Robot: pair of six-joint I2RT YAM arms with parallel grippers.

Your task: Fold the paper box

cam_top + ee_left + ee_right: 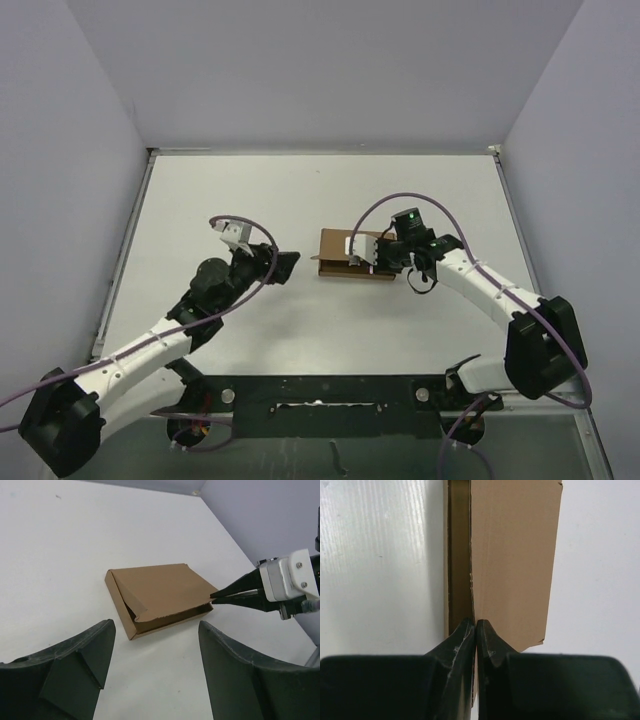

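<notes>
The paper box is a flat brown cardboard box lying mid-table, its lid nearly down and a low gap showing along the front wall. My right gripper is shut on the lid's free edge at the box's right corner. In the right wrist view the thin cardboard runs between the closed fingertips of that gripper. From the left wrist view the right gripper pinches that corner. My left gripper stands open a short way left of the box, holding nothing, the box ahead of its fingers.
Pale walls enclose the white table at the back and both sides. Purple cables loop above each wrist. The arm bases and a dark rail line the near edge.
</notes>
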